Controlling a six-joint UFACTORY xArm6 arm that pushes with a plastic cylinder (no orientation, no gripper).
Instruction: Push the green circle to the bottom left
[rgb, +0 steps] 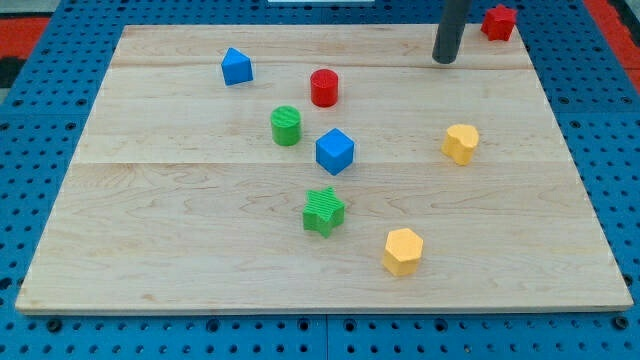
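Note:
The green circle (286, 125) stands upright on the wooden board (180, 220), a little left of the board's middle. My tip (445, 59) is near the view's top right, well away from it, to its upper right. A red cylinder (323, 87) sits just up and right of the green circle. A blue cube (335, 151) sits just down and right of it.
A green star (323, 211) lies below the blue cube. A blue block (236, 66) is at the upper left. A yellow block (461, 142) is at the right, a yellow hexagon (403, 250) at the lower right. A red block (499, 22) sits at the top right edge.

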